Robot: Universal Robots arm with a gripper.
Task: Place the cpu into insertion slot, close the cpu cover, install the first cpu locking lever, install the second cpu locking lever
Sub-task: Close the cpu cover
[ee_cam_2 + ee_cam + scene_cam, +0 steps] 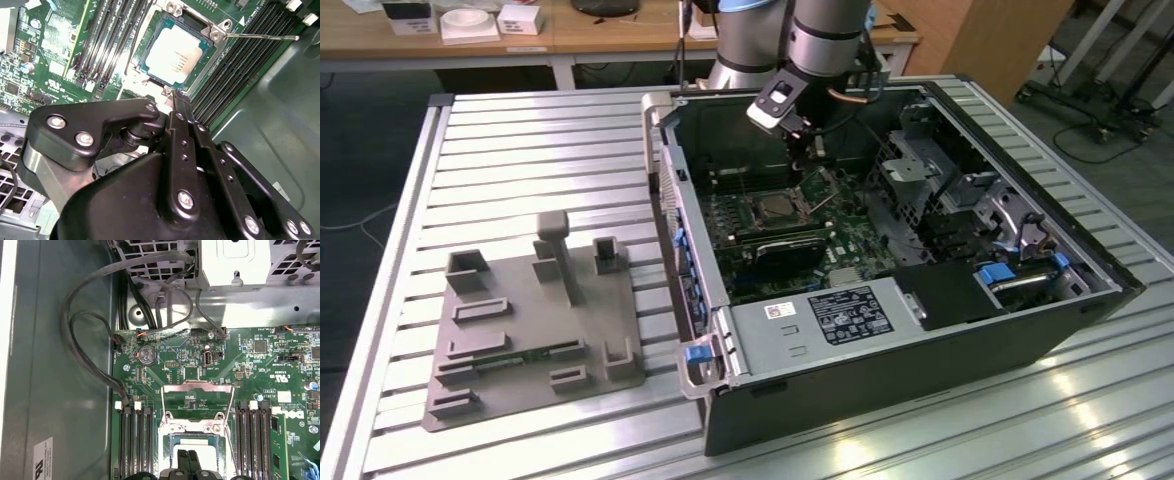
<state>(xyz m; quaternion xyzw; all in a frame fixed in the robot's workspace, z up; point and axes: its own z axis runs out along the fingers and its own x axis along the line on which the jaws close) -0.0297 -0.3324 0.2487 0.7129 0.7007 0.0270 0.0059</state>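
In the insertion slot lies one cpu.

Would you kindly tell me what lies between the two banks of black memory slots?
In the first wrist view, the socket holding the chip, with its cover raised.

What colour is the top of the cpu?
The cpu top is pale silvery-tan, green-edged; clearest in the second wrist view.
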